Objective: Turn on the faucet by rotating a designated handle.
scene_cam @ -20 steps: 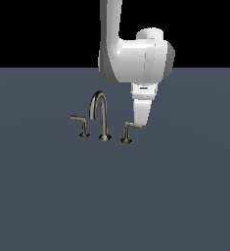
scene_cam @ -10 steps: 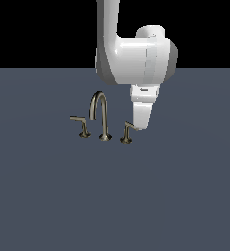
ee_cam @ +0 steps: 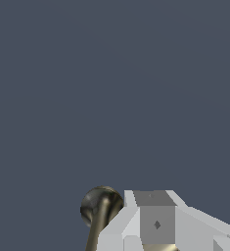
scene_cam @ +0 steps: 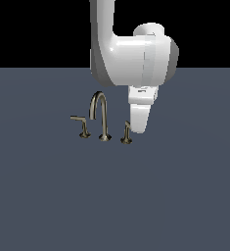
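The small brass-grey faucet (scene_cam: 101,116) stands on the dark surface, its arched spout between two levers. The handle (scene_cam: 126,136) is the lever at the exterior view's right of the spout; only its flared base and stem show, since my gripper (scene_cam: 138,128) hangs right against it and hides its arm. The gripper's white fingers taper to one tip and look shut, with nothing held. In the wrist view a round brass base with a thin arm (ee_cam: 101,208) lies just beside the grey fingers (ee_cam: 155,218).
The twin lever (scene_cam: 80,125) stands at the exterior view's left of the spout, its arm pointing left. The flat dark grey surface (scene_cam: 150,196) stretches all around the faucet. The bulky white arm (scene_cam: 131,59) hangs above and behind.
The arm has shifted slightly and the gripper has sunk a little beside the handle. The faucet's spout and the twin lever have not moved.
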Controlling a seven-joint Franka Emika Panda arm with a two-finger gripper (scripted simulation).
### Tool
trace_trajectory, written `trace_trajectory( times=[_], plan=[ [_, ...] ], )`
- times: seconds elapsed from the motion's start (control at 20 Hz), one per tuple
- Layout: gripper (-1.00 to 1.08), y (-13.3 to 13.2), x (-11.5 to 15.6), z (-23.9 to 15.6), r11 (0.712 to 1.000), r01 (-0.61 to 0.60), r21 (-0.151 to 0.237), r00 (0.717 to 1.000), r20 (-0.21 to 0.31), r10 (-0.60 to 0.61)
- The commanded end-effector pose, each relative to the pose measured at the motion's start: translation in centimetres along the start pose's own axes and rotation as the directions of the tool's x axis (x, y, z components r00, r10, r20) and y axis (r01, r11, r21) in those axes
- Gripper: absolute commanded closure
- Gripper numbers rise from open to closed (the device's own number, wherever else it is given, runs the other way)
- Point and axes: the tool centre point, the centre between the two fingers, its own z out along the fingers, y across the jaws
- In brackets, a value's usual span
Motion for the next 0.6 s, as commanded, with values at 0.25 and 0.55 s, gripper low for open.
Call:
trace_trajectory(
  times=[0.25, 0.55],
  plan=[
    [1.08, 2.1, -4.1, -0.1, 1.0, 0.023, -0.006, 1.0, 0.005, -0.023],
    [1.08, 1.1, -4.8, 0.0, 1.0, 0.003, -0.004, 1.0, 0.0, -0.003]
  ],
)
